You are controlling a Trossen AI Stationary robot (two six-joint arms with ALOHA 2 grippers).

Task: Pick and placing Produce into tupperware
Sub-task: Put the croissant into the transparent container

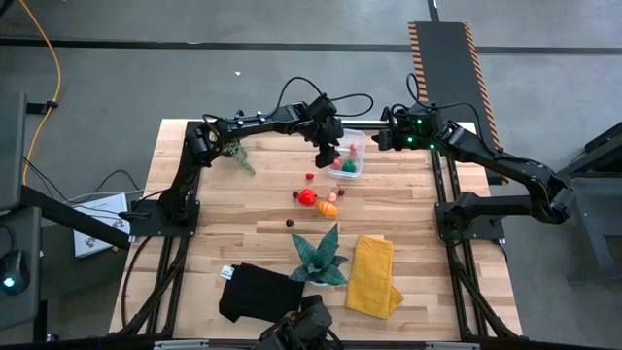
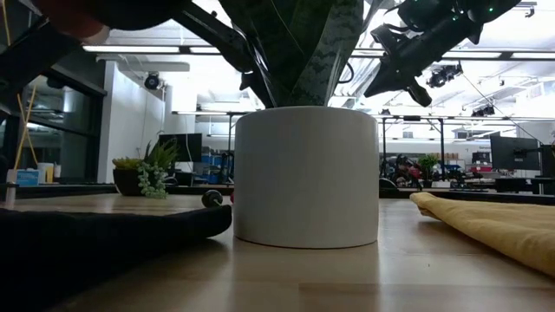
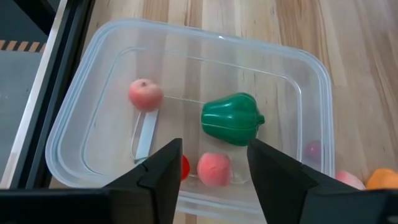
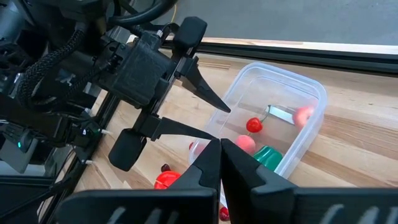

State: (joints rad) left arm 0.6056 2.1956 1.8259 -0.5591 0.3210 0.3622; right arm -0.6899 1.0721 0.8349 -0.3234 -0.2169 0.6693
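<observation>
The clear tupperware tub (image 1: 352,167) stands on the table near its far edge. In it lie a green pepper (image 3: 231,119), two pink fruits (image 3: 145,94) (image 3: 214,169) and a small red one (image 3: 182,167). My left gripper (image 3: 213,180) hangs open just above the tub's near-left rim, with nothing between its fingers (image 4: 208,93). More produce lies loose on the wood nearer the middle: a red piece (image 1: 306,196), an orange one (image 1: 328,207) and a dark one (image 1: 290,223). My right gripper (image 4: 221,155) is shut and empty, raised off the table to the right of the tub.
A teal spiky plant in a white pot (image 2: 305,173) stands near the table's front, with a folded yellow cloth (image 1: 372,275) to its right and a black cloth (image 1: 258,292) to its left. A small leafy plant (image 1: 236,154) sits at the far left.
</observation>
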